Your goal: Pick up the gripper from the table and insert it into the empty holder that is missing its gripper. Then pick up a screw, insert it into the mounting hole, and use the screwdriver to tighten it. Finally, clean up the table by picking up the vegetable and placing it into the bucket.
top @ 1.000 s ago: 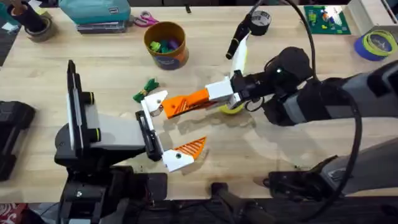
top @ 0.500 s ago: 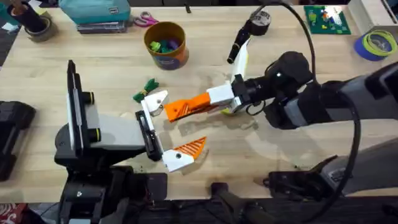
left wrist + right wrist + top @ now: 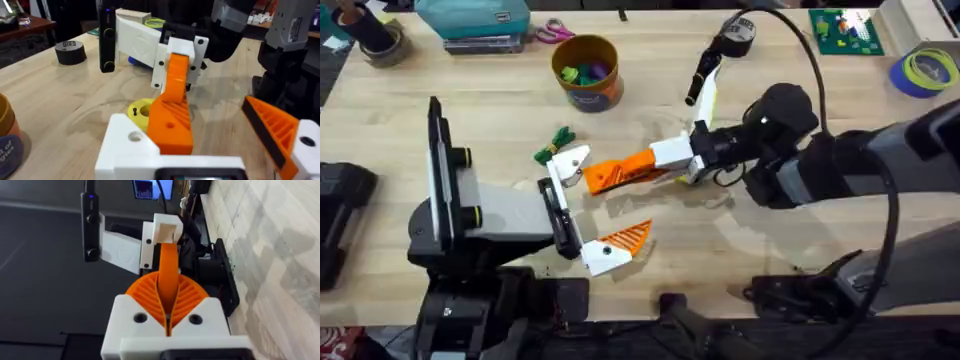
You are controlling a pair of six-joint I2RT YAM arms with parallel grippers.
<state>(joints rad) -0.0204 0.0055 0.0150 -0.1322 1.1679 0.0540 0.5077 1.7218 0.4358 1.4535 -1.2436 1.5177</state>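
On the light wooden table (image 3: 470, 110), the right arm's gripper (image 3: 605, 175) clamps a small orange plastic wedge finger (image 3: 598, 176) against the white angular finger mount (image 3: 570, 160) of the left gripper (image 3: 588, 205). A tiny green leafy toy vegetable (image 3: 556, 143) lies just beside it. The round orange-brown cup (image 3: 587, 72) stands farther back.

The small loose orange plastic wedge-shaped gripper (image 3: 617, 172) is lying nearly level above the bench, its tip reaching the white angular plastic holder (image 3: 570, 160). The tiny green leafy toy vegetable (image 3: 556, 142) is lying on the bench just beside the holder. The round orange-brown bucket with a dark blue band (image 3: 587, 72) is standing upright farther back, holding colourful toys.
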